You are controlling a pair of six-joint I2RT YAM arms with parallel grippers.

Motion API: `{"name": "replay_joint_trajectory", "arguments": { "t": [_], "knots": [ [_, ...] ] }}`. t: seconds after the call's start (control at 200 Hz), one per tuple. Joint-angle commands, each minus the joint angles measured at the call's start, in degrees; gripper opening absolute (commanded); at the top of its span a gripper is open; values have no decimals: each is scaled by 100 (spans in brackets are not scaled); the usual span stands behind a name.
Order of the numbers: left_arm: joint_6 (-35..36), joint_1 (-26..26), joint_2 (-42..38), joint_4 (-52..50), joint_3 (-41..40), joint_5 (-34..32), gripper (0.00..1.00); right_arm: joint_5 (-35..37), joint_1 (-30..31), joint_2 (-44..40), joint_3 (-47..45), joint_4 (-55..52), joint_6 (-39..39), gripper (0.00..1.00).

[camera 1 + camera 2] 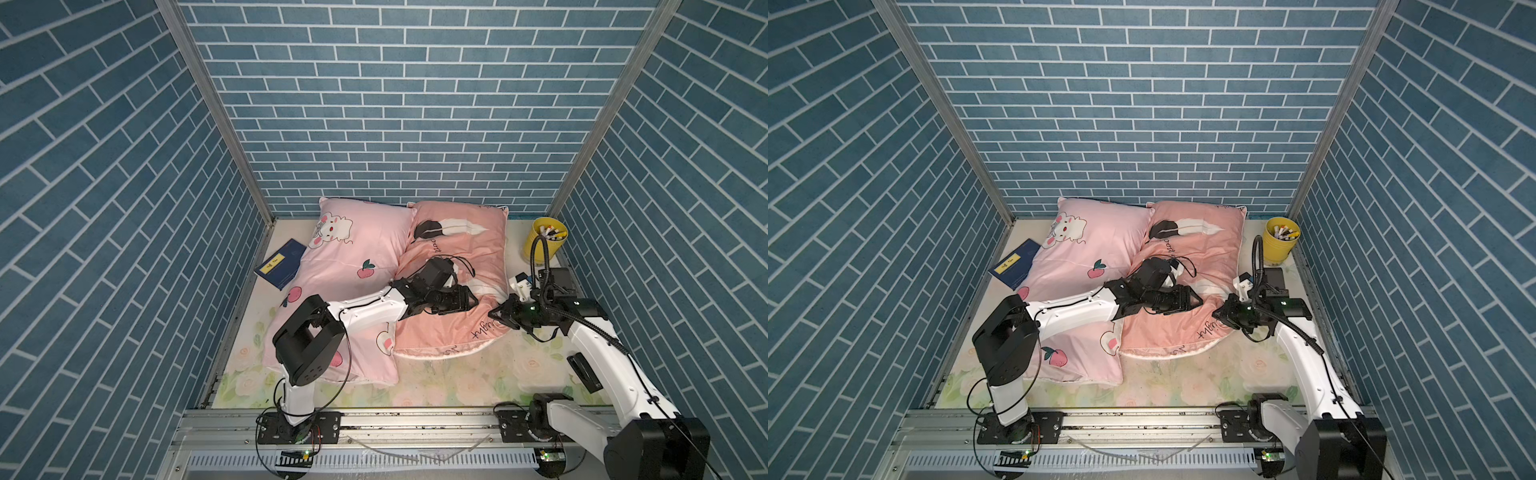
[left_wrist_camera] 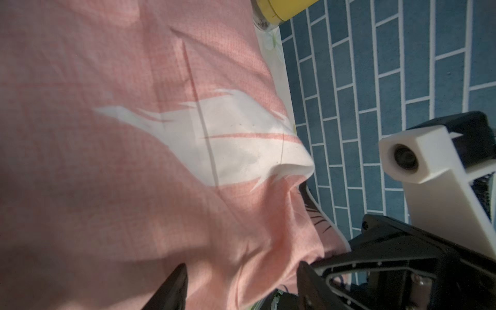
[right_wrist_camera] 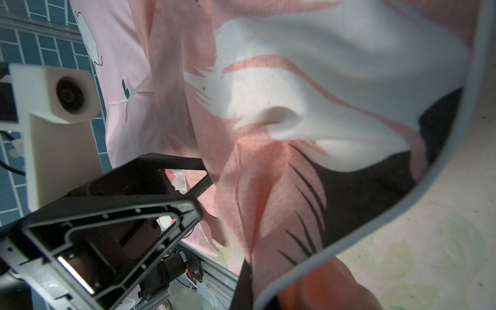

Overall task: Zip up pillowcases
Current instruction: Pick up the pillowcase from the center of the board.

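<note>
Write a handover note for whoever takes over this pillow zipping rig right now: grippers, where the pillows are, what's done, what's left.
Left gripper: open, tips down on the salmon pillow.
Right gripper: shut on that pillow's edge, on the robot's right side.
Pale pink pillow: lies beside it; the left arm reaches across it.
Done: cannot tell, since no zipper shows in any view.
Left: find and close each zipper, probably the salmon one first.

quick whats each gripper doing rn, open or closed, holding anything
left gripper: open, jaws apart over the salmon pillowcase fabric.
right gripper: closed on the salmon pillowcase's edge.
</note>
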Motion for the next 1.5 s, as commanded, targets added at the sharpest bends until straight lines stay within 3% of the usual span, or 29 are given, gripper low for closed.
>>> {"name": "replay_joint_trajectory", "arguments": {
  "t": [0.0,0.13,0.2,0.295,0.42,0.495,0.695,0.87,1.045,1.175,1.29,1.495],
  "knots": [
    [-10,-57,127,161,200,78,63,-212,-3,-132,192,92,-23,0],
    [120,-153,267,40,447,155,59,-254,0,-77,109,216,29,0],
    [216,-200,374,-66,567,175,52,-304,-3,-58,94,291,56,0],
    [218,-200,496,-31,630,214,33,-330,-1,-17,117,294,41,0],
    [252,-161,559,-30,714,210,0,-328,-3,22,133,185,-78,0],
    [309,-90,541,-73,739,230,0,-255,-9,61,202,69,-202,0],
    [395,191,350,-120,554,223,0,309,-98,273,578,-573,-900,44],
    [465,446,314,-147,565,230,0,509,-178,408,613,-652,-1371,63],
    [548,612,444,-219,735,335,0,765,-233,523,599,-577,-1809,70],
    [562,745,505,-217,755,359,0,946,-601,394,568,-342,-1662,69],
    [571,836,587,-207,811,388,0,329,-917,364,388,52,-1453,69],
    [517,862,773,-174,940,440,0,-1046,-942,948,-151,1104,-1050,69]
  ]
}}
